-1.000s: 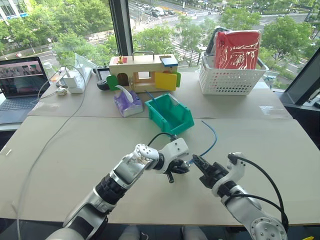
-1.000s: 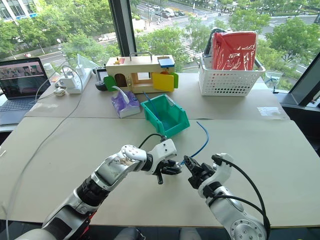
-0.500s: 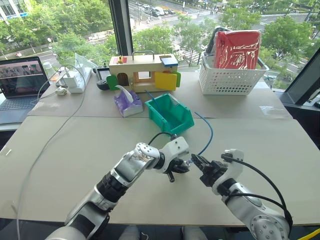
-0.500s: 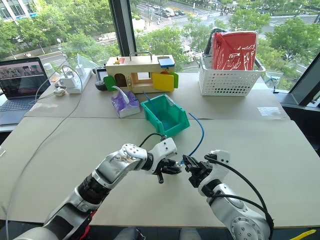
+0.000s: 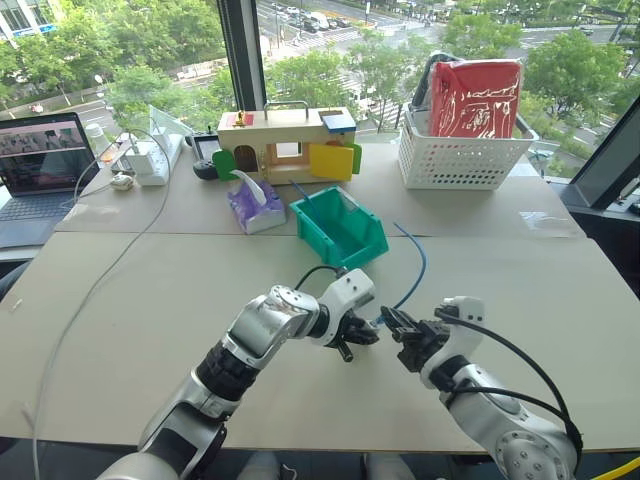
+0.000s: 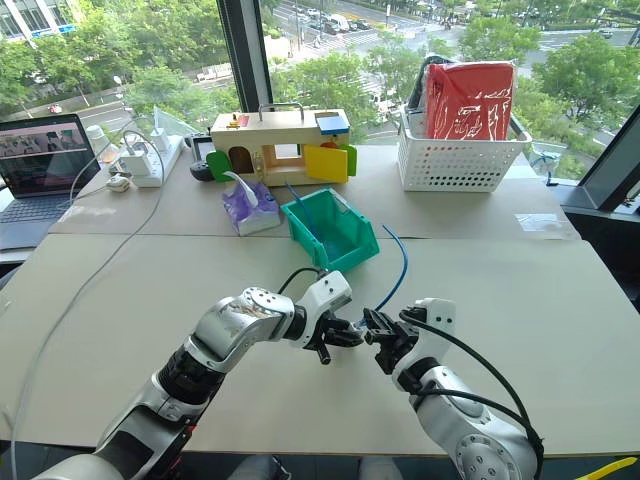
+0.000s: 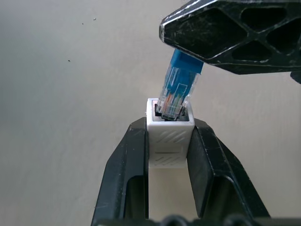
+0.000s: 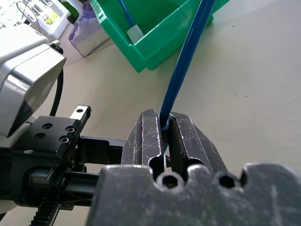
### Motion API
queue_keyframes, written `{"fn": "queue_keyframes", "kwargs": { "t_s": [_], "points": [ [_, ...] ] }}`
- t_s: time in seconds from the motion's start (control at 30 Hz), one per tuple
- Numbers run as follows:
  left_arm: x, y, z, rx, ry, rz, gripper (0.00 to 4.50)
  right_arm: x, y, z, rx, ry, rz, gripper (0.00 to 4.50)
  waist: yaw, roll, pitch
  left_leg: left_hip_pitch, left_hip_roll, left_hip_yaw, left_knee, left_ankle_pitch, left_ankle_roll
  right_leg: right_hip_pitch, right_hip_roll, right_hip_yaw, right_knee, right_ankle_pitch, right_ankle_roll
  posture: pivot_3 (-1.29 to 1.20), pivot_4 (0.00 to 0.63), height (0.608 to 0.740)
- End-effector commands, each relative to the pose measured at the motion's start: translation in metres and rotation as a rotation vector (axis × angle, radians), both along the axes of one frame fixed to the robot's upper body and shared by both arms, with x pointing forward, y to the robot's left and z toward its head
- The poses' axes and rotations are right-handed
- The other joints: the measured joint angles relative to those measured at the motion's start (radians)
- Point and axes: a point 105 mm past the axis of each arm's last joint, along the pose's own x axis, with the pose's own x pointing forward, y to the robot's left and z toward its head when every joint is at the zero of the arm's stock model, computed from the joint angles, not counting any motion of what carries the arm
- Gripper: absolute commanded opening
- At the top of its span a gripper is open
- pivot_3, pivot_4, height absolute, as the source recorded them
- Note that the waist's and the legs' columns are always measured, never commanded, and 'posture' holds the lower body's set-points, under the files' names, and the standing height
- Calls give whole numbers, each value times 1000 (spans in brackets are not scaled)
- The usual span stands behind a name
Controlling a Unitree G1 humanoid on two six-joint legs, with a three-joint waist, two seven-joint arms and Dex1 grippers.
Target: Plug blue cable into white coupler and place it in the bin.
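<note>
Mating under way above the surface's near middle: my left hand (image 7: 169, 155) clamps the white coupler (image 7: 169, 141), my right hand (image 8: 162, 134) pinches the blue cable (image 8: 186, 61), its clear plug (image 7: 175, 101) only partly entering the socket, with the bin (image 5: 340, 228) transfer outstanding.

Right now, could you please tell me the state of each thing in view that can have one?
blue cable: pinched near its plug by the right claw, plug tip partly in the socket, not seated.
white coupler: clamped between the left claw's fingers, socket facing the plug.
bin: upright on the table, another blue cable with a white piece inside.
laptop: open, screen lit.
white basket: upright, red bag inside.
</note>
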Motion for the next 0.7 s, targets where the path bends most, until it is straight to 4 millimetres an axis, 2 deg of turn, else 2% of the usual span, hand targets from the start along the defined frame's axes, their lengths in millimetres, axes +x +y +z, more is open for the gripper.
{"fn": "queue_keyframes", "kwargs": {
  "t_s": [0.03, 0.23, 0.5, 0.7],
  "points": [
    [7, -5, 22, -40, -71, -2, 642, -10, 19, -20, -55, 93, 107, 0, 0, 0, 0, 0, 0, 0, 0, 0, 0, 0, 0, 0, 0, 0, 0, 0, 150, 740],
    [6, -6, 22, -23, -89, -14, 642, -13, 27, -26, -121, 126, 192, 0, 0, 0, 0, 0, 0, 0, 0, 0, 0, 0, 0, 0, 0, 0, 0, 0, 150, 740],
    [5, -5, 22, -20, -93, -10, 642, -22, 38, -36, -73, 209, 251, 0, -1, -1, 0, 1, 0, 0, -1, 0, 0, 0, 0, 0, 0, 0, 0, 0, 150, 740],
    [4, -4, 22, -16, -89, -6, 642, -28, 39, -46, -39, 272, 249, 0, -1, -1, -1, 1, 0, 0, -2, 0, 0, 0, 0, 0, 0, 0, -1, 0, 150, 740]
  ]
}}
